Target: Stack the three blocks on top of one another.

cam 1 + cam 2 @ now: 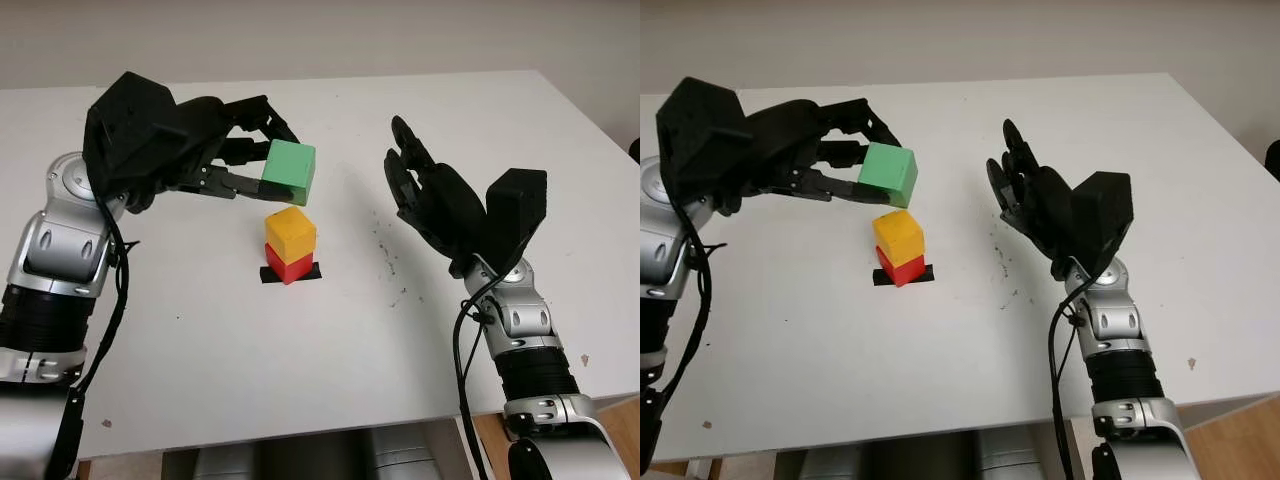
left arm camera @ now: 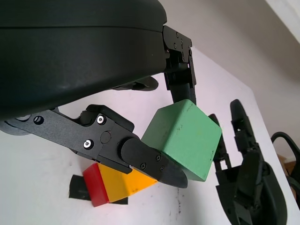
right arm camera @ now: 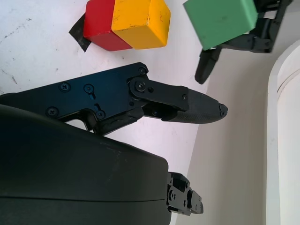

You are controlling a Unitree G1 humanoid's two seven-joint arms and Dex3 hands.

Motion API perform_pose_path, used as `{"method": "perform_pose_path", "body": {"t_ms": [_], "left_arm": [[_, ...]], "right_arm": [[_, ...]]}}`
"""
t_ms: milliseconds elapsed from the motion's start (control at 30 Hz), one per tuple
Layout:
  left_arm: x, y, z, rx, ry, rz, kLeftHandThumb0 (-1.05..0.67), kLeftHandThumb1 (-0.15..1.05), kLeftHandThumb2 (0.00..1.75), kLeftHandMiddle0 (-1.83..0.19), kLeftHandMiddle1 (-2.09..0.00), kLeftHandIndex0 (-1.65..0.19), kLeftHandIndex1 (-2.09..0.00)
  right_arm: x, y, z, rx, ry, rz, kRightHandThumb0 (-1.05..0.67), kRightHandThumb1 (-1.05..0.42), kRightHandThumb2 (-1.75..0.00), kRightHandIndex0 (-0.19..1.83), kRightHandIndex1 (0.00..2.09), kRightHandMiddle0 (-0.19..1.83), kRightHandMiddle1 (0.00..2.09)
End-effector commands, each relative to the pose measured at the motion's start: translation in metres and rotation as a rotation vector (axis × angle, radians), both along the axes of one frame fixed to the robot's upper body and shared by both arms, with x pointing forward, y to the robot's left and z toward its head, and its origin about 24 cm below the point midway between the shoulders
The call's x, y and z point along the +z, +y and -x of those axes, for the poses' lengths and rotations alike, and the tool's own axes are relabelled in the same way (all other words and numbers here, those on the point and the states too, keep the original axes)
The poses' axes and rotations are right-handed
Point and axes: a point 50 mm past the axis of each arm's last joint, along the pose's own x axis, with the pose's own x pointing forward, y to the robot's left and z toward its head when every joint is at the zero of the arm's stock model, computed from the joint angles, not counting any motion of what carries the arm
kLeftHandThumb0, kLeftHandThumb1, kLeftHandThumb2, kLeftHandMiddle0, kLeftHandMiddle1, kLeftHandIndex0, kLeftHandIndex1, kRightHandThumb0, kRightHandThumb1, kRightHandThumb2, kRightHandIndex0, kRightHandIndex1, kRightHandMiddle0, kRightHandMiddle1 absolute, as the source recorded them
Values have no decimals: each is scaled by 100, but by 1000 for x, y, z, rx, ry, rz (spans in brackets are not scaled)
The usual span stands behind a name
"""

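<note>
The white table (image 1: 330,380) carried a short stack near its middle, and both arms reached over it from the near edge. The left hand (image 1: 215,160) was raised above the table on the left side, its black fingers (image 2: 145,159) closed around the green block (image 1: 290,172), which it held in the air, tilted, just above and slightly behind the stack, not touching it. The right hand (image 1: 425,195) hovered to the right of the stack, well apart from it, holding nothing, palm turned toward the blocks. The yellow block (image 1: 291,233) sat on top of the red block (image 1: 287,267), turned a little out of line with it. The red block stood on a small patch of black tape (image 1: 312,272) stuck to the table. A scatter of dark specks (image 1: 385,255) marked the surface between the stack and the right hand.
</note>
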Motion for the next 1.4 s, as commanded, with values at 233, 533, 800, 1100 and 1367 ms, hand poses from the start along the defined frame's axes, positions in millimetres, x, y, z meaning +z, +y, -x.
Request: {"method": "perform_pose_path", "body": {"t_ms": [233, 533, 800, 1100, 1367], "left_arm": [[-3, 0, 1, -23, 9, -51, -41, 99, 5, -26, -3, -41, -169], [-8, 3, 0, -23, 33, -63, -42, 98, 5, -29, -6, -44, -167], [-12, 4, -1, -25, 48, -54, -41, 98, 5, -28, -5, -44, -165], [-14, 4, -2, 9, 74, -51, -39, 98, 5, -27, -5, -44, -164], [-17, 4, -4, 11, 90, -39, -37, 98, 5, -25, -5, -42, -162]], "right_arm": [[4, -1, 0, -11, -11, -2, -68, -105, -61, -19, 0, -19, 0], [4, -2, 1, -14, -12, 3, -67, -105, -61, -19, 0, -19, 1], [4, -3, 1, -9, -13, 1, -68, -105, -60, -19, 0, -19, 1], [3, -5, 2, -5, -18, -4, -67, -105, -62, -19, 0, -19, 0], [1, -5, 3, -14, -7, -6, -69, -105, -59, -19, 0, -19, 0]]}}
